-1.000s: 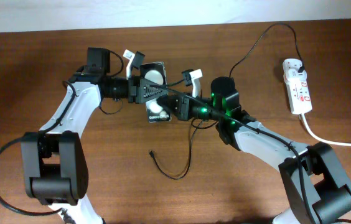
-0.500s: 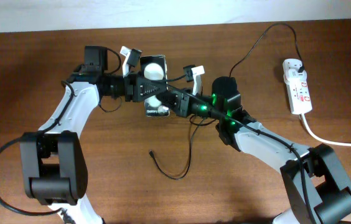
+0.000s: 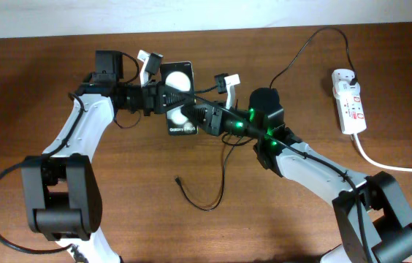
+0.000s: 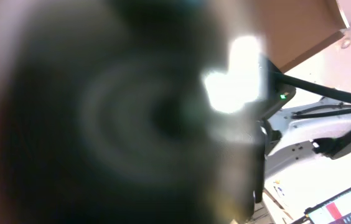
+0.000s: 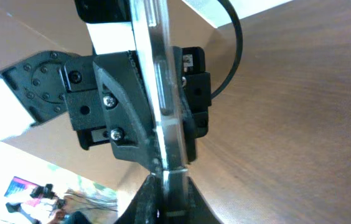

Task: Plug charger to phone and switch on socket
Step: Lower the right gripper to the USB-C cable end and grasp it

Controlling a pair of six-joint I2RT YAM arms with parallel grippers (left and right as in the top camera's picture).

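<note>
The wooden table (image 3: 279, 226) bears the socket (image 3: 350, 102) and charger (image 3: 190, 199).

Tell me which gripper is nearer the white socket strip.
Right. The right gripper is at the side of the phone facing the socket, which lies far off; the left gripper is at the opposite side, farther away.

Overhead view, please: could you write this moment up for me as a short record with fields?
phone: held between both grippers, glossy face towards the overhead camera
left gripper: shut on the phone
right gripper: shut on the phone's edge
charger: not plugged into the phone
connector tip: lying free on the table, apart from the phone
socket: far right of the table, charger cable running to it; switch position unreadable
left wrist view: mostly blurred, right arm visible at the right
</note>
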